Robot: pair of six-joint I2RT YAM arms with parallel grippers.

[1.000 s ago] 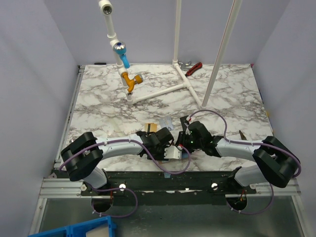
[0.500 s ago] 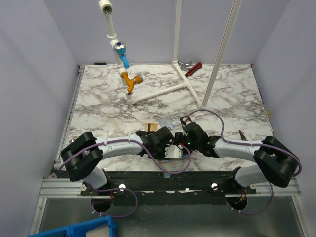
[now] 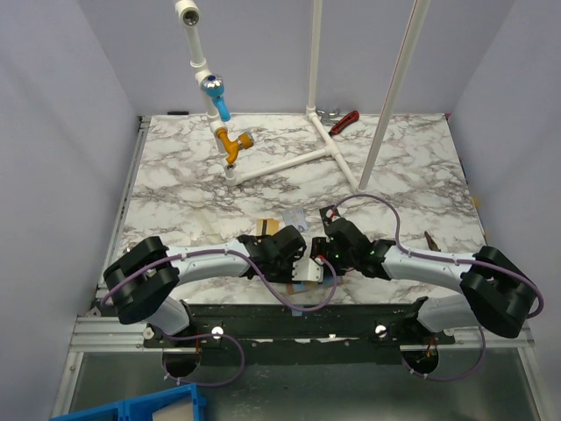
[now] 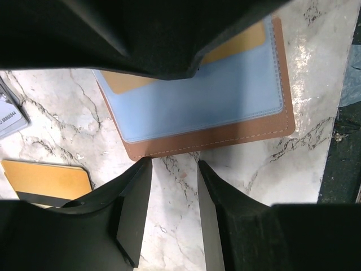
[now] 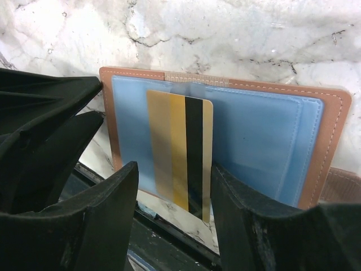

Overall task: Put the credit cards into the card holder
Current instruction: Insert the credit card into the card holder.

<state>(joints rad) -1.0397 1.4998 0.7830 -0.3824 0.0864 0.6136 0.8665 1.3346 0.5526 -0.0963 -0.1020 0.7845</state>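
Note:
The card holder point(image 5: 333, 141) lies open at the table's front edge, tan-brown with light blue pockets; it also shows in the left wrist view point(image 4: 225, 132) and the top view point(image 3: 304, 270). A gold card with a dark stripe point(image 5: 180, 152) sits partly in its left pocket, its near end sticking out. My right gripper point(image 5: 175, 214) is open, a finger on each side of that end. My left gripper point(image 4: 172, 214) is open and empty over bare marble, fingertips point(image 4: 138, 186) at the holder's edge. A second gold card point(image 4: 45, 180) and a silvery-grey card point(image 4: 10, 116) lie beside it.
A white pipe frame point(image 3: 289, 162) with blue and orange fittings stands at the back, with a red-handled tool point(image 3: 344, 121) behind it. A small dark object point(image 3: 431, 239) lies at the right. The table's front edge point(image 5: 158, 226) runs just under the holder.
My right gripper has edged a little left over the holder, towards the left gripper. The left gripper has barely shifted. The holder stays where it was.

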